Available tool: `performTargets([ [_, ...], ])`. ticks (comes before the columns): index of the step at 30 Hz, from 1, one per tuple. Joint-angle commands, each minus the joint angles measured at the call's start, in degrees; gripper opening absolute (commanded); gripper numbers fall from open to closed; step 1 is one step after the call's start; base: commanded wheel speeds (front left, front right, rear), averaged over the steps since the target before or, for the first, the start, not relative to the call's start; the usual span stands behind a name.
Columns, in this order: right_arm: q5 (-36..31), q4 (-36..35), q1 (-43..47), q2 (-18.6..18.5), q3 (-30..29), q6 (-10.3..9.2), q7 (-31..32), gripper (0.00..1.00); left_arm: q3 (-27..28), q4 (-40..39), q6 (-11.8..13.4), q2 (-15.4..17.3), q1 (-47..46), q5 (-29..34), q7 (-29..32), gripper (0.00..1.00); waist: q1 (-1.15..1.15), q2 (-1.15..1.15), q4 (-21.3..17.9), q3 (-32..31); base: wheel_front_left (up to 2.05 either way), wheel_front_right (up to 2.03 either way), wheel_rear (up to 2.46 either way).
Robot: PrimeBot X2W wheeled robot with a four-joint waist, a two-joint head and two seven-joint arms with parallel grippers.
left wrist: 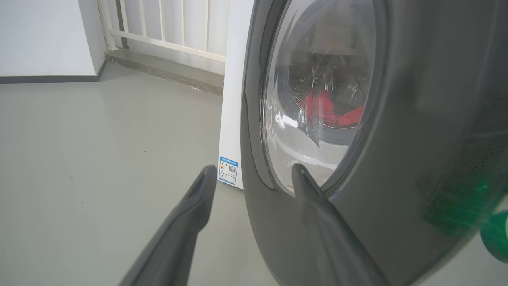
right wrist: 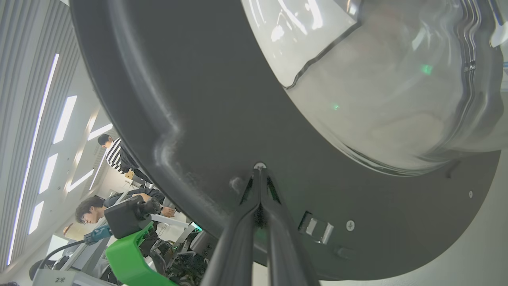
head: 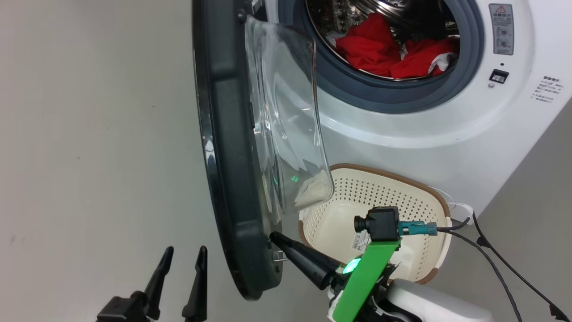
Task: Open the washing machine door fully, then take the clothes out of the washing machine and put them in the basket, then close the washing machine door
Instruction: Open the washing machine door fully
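The right pincer is clenched on nothing, tips pressed against the inner face of the door; the left pincer hangs released outside it. Door-opening step, I'd judge: push wider next. Clothes lie inside the washing machine, the basket just before it.

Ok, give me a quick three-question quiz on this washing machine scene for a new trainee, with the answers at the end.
1. Fill in: the left pincer is ____ (open or shut).
2. Which pincer has its tips against the inner face of the washing machine door? A) left pincer B) right pincer
3. True or false: the basket already holds the red clothes.
Key: 1 open. 2 B. 3 false; the clothes lie inside the washing machine.
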Motion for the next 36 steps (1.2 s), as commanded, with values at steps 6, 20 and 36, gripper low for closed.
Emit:
performTargets([
  [6,-1.0,1.0,0.7,-0.5,0.0,0.45,-1.8,0.48,2.9,-1.5,0.0,0.6,0.2,1.0,-0.7,1.00,0.00,0.00,-1.6,-0.2,0.00,0.00,0.00],
  [20,-4.3,8.1,8.6,-4.4,-5.6,0.45,-3.0,1.00,4.9,-1.1,-0.5,0.6,0.1,1.6,-0.7,1.00,0.00,0.00,-5.7,0.1,0.00,0.00,0.00],
  [36,-26.2,11.6,18.3,-3.7,-24.2,0.45,-3.0,1.00,6.6,-0.8,-0.8,0.6,0.1,2.1,-0.7,1.00,0.00,0.00,-9.1,0.3,0.00,0.00,0.00],
])
